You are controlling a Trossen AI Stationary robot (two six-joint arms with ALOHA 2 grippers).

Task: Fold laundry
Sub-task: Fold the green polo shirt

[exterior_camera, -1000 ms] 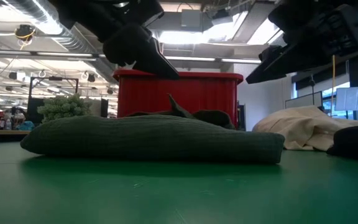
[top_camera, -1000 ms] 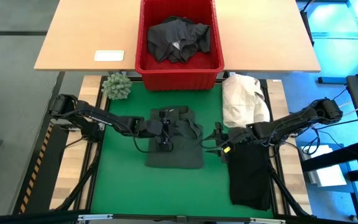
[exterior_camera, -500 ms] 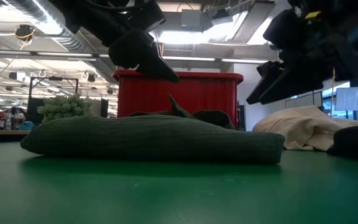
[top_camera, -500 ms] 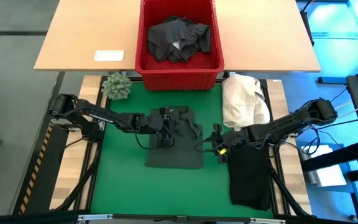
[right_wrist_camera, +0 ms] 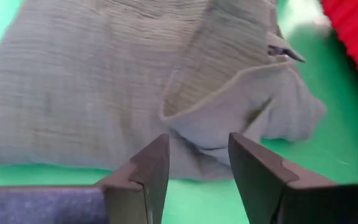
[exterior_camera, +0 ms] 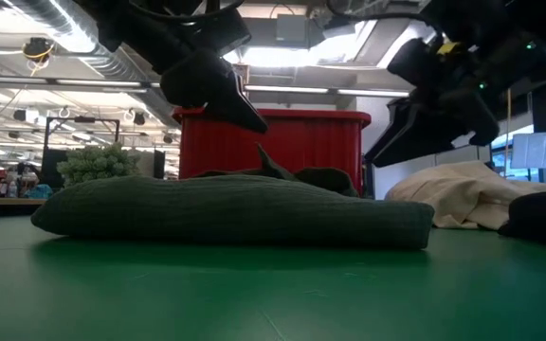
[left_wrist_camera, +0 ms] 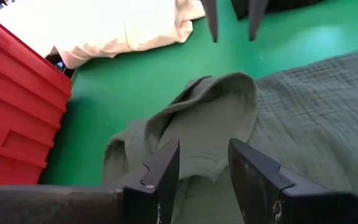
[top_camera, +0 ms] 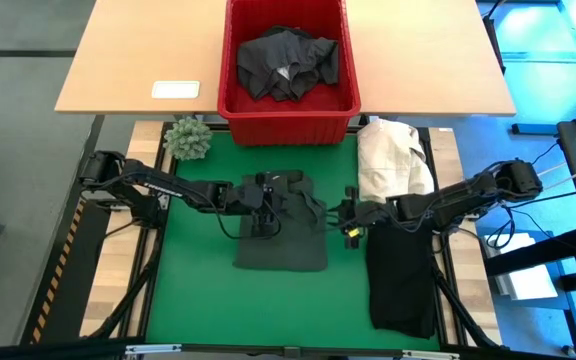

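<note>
While hovering over green garment [top_camera: 280, 232], left tool [left_wrist_camera: 204, 158] spread, right tool [right_wrist_camera: 196, 163] spread, both empty

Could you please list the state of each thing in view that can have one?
Green garment: partly folded, flat on the mat, one flap sticking up.
Black garment: spread flat on the mat's right side.
Red basket: holds crumpled dark clothes.
Cream cloth: heaped.
Left gripper: open over the green garment.
Right gripper: open, empty.

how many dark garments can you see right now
3: a dark green garment mid-mat between the left gripper and right gripper, a black garment on the mat's right edge, a dark grey garment in the red basket, maybe hiding more.
</note>
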